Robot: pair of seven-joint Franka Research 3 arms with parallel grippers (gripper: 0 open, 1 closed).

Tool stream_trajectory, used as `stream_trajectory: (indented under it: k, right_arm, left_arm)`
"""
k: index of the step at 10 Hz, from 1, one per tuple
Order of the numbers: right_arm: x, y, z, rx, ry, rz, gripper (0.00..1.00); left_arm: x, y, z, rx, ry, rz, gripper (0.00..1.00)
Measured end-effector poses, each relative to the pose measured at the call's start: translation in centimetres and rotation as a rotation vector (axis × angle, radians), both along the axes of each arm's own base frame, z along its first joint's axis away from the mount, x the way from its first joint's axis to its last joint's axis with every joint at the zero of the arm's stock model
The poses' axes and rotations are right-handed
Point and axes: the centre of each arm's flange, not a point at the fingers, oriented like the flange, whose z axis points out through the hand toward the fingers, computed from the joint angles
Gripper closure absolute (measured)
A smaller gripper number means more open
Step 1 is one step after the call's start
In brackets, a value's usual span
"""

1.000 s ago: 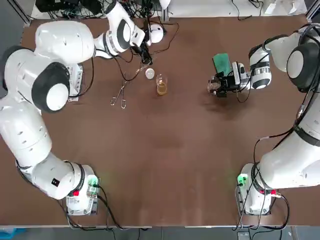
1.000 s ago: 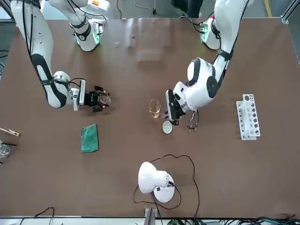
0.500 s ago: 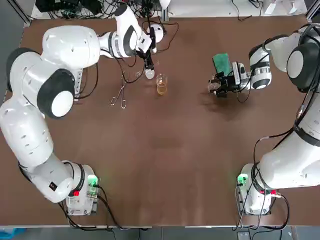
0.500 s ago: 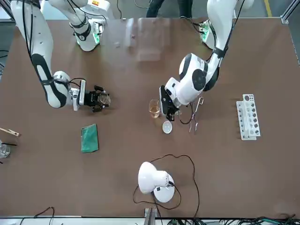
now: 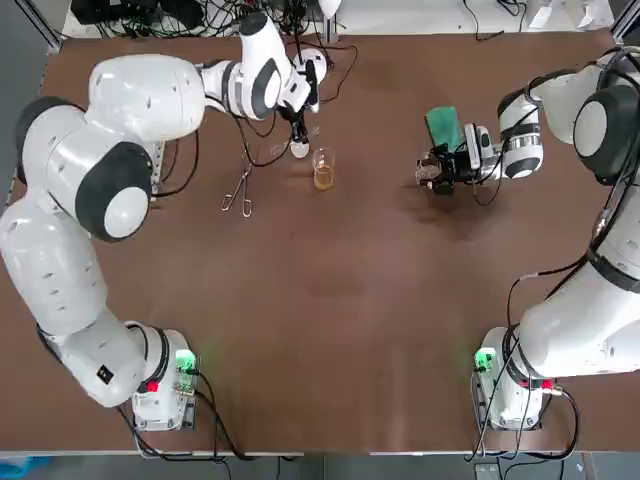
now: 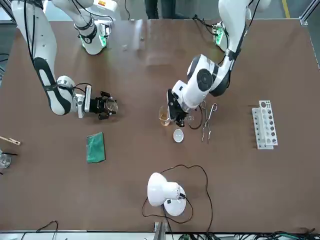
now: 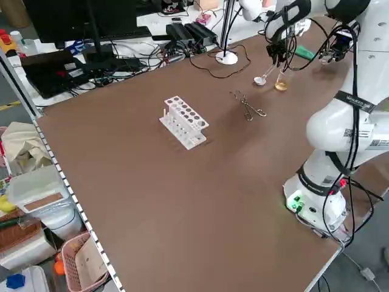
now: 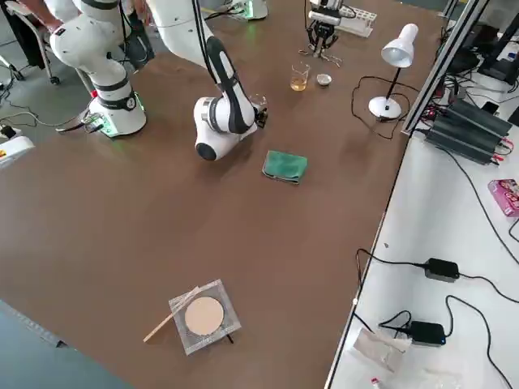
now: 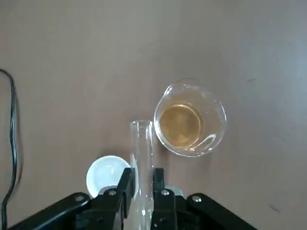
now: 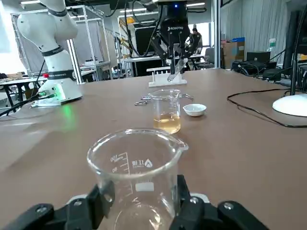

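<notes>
Two items I hold: test tube [image 9: 141, 158], clamped in left fingers [image 9: 125, 189], now shifted right, lip beside amber beaker [image 9: 190, 120]; empty beaker [image 10: 136, 177] gripped in right fingers [image 10: 96, 203], unmoved.

White, grey-capped left arm [image 5: 45, 260] and right arm [image 5: 580, 320] are trailing cables [image 5: 511, 305], bases [image 5: 160, 392] glowing green at seven and five o'clock, left gripper [image 9: 142, 173] showing screws.

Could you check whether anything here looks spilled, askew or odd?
Nothing stands out. The beaker of amber liquid stands upright, no spill around it; the left gripper holds a test tube beside it, the right gripper a second beaker, upright.
</notes>
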Motion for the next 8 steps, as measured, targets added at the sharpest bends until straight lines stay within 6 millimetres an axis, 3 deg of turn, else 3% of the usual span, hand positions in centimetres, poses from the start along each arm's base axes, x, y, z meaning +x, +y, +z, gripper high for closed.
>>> stream_trajectory:
  k: [4,8]
  right_arm:
    - [0.0,0.0,0.0,0.0,0.0,0.0,0.41]
    - [0.0,0.0,0.0,0.0,0.002,-0.001,0.41]
  left_arm:
    - [-0.2,-0.8,0.7,0.092,-0.026,0.014,0.78]
    - [-1.8,-2.8,0.9,0.152,-0.056,0.024,0.78]
